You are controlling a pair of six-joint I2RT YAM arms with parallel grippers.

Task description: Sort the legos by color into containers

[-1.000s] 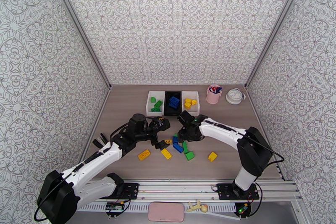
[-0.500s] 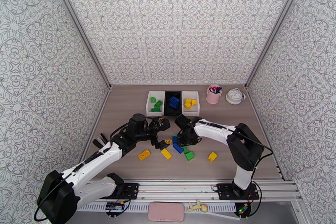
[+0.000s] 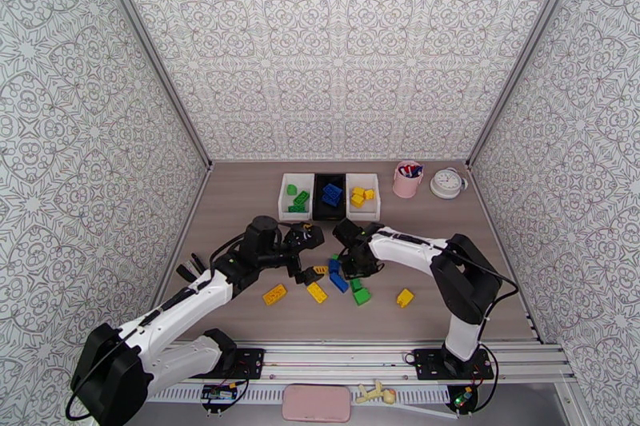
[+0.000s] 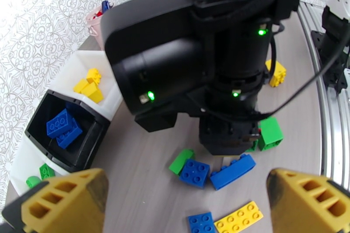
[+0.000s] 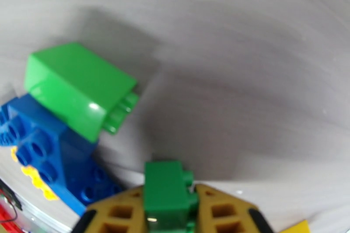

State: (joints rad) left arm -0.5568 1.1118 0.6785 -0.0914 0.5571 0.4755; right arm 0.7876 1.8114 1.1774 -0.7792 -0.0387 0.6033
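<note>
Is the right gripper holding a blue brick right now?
No, in the right wrist view the right gripper is closed on a small green brick, pinched between its yellow fingers.

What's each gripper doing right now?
Left gripper: open, holding nothing.
Right gripper: closed on a green lego.

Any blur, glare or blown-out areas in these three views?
Right wrist: soft and smeared throughout, table grain streaked, a glare spot on the tilted green brick. Left wrist: upper-left corner blown out white, blue brick sharp. Top external: crisp, evenly lit.
</note>
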